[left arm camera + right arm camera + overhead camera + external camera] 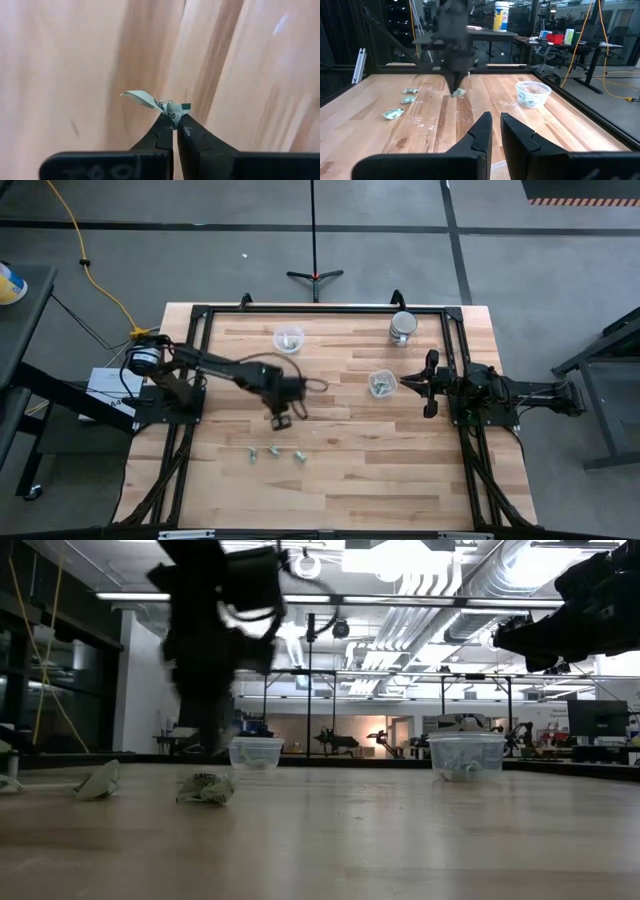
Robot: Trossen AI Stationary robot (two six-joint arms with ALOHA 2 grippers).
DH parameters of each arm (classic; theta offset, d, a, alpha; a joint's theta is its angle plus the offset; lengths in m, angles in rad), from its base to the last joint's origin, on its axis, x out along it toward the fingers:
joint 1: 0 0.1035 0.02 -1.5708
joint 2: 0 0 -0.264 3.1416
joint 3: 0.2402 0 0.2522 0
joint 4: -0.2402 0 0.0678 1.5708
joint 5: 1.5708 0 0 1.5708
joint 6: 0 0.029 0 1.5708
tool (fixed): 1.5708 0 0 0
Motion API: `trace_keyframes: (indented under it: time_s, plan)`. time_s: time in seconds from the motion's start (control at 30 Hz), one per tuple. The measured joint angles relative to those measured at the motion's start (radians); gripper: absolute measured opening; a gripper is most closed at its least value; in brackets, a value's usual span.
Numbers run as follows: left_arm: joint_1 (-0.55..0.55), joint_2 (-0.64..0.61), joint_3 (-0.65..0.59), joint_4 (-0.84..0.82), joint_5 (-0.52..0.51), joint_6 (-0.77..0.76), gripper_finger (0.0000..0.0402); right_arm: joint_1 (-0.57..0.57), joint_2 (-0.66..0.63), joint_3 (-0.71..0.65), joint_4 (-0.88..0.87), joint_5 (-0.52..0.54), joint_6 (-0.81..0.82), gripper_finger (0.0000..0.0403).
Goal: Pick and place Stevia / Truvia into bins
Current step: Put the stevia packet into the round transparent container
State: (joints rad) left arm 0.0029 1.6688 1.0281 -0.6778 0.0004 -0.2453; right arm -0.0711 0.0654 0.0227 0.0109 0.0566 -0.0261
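Note:
My left gripper [281, 420] hangs over the table's middle, shut on one crumpled green-and-white Stevia packet [145, 98], which also shows in the right wrist view as the held packet [458, 92]. Three more packets [274, 451] lie flat on the wood toward the near edge. One clear cup [288, 339] stands near the far edge. The other cup [381, 384] stands right of centre with packets inside. My right gripper [496, 120] waits level beside that cup on the right, its fingers a narrow gap apart and touching nothing. My left gripper pinches the packet by one crumpled end [171, 109] between its two fingertips, coming from above and pointing down. The rest of the packet sticks out sideways beyond the fingertips. It sits a little above the wood, clear of the other packets.
A shiny metal mug [402, 327] stands near the far right corner. A black frame [320, 308] runs round the table's far and side edges. Bare wood lies between the left gripper and both cups.

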Motion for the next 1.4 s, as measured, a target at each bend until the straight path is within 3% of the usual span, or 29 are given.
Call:
trace_keyframes:
  time_s: [0.3, 0.57, 0.67, 0.8, 0.93, 1.13, 1.2, 1.4]
  plan:
    - [0.278, -0.002, 0.137, 0.084, -0.086, 0.349, 0.0043, 0.000, 0.000, 0.000, 0.011, 0.000, -0.020, 0.0032]
    - [0.506, -0.002, 0.150, 0.110, -0.006, 0.432, 0.0042, 0.000, 0.000, 0.000, 0.012, 0.000, -0.026, 0.0026]
    - [0.555, -0.002, 0.150, 0.109, 0.013, 0.425, 0.0079, 0.000, 0.000, 0.000, 0.012, 0.000, -0.026, 0.0027]
    - [0.580, -0.002, 0.150, 0.108, 0.019, 0.441, 0.0164, 0.000, 0.000, 0.000, 0.012, 0.000, -0.026, 0.0031]
    - [0.574, -0.002, 0.150, 0.102, 0.062, 0.456, 0.0242, 0.000, 0.000, 0.000, 0.012, 0.000, -0.026, 0.0032]
    - [0.447, -0.009, 0.151, 0.075, 0.370, 0.495, 0.0299, 0.000, 0.000, 0.000, 0.012, 0.008, -0.026, 0.0032]
    - [0.366, -0.010, 0.152, 0.059, 0.379, 0.504, 0.0300, 0.000, 0.000, 0.000, 0.012, 0.014, -0.026, 0.0032]
    - [0.091, -0.010, 0.152, 0.012, 0.259, 0.501, 0.0284, 0.000, 0.000, 0.000, 0.009, 0.014, -0.026, 0.0032]
